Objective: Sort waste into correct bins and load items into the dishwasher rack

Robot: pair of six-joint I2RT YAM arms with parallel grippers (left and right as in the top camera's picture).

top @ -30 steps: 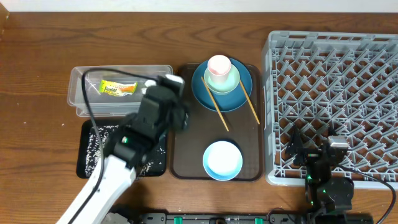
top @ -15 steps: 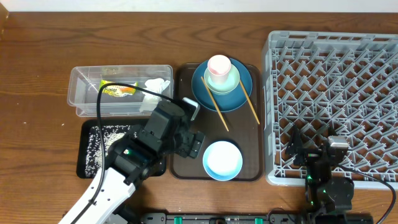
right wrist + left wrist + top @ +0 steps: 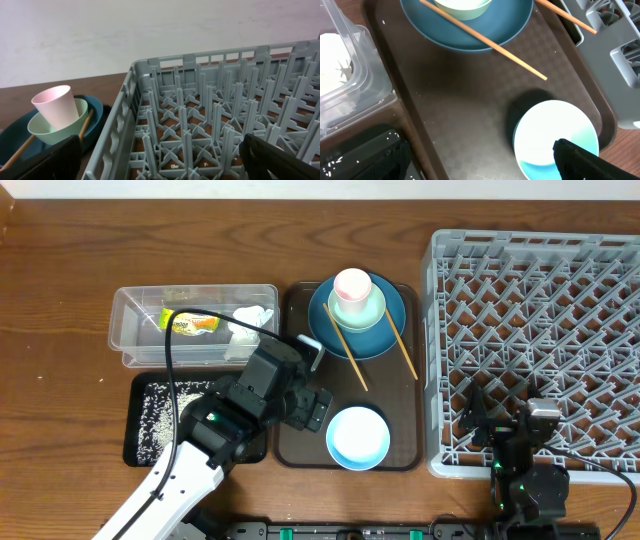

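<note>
Waste first: the snack wrapper [image 3: 190, 322] and the crumpled tissue [image 3: 250, 320] lie inside the clear tub [image 3: 122, 330] at the left of the table [image 3: 60, 270]. The rice grains [image 3: 160, 408] are scattered in the black tray [image 3: 135, 450] just in front of it. Dry litter is in one bin and food scraps in the other, so I judge the sorting done.

Dishes all sit on the brown serving tray [image 3: 300, 370], between the bins and the rack [image 3: 540, 300]. The pink cup [image 3: 352, 284] stands in the mint-green bowl [image 3: 372, 310], which rests on the dark blue plate [image 3: 392, 325]; stacking keeps them compact at the tray's far end. The chopsticks [image 3: 350, 360] lie apart from each other, each slanting off the plate's edge onto the tray. The pale blue-white bowl [image 3: 357, 436] sits alone, upright, at the near end. The rack, at the right, holds nothing that I can see.

My left claw [image 3: 477, 150] hangs over the brown serving tray, spread wide and grasping nothing. One finger [image 3: 580, 160] overlaps the pale blue-white bowl's rim in the wrist view; whether it touches I cannot tell. I read this as lining up on that bowl, the nearest loose dish. My right claw [image 3: 160, 150] is also released and empty. It hovers over the rack's near left part, likely so it can take dishes on that side.
</note>
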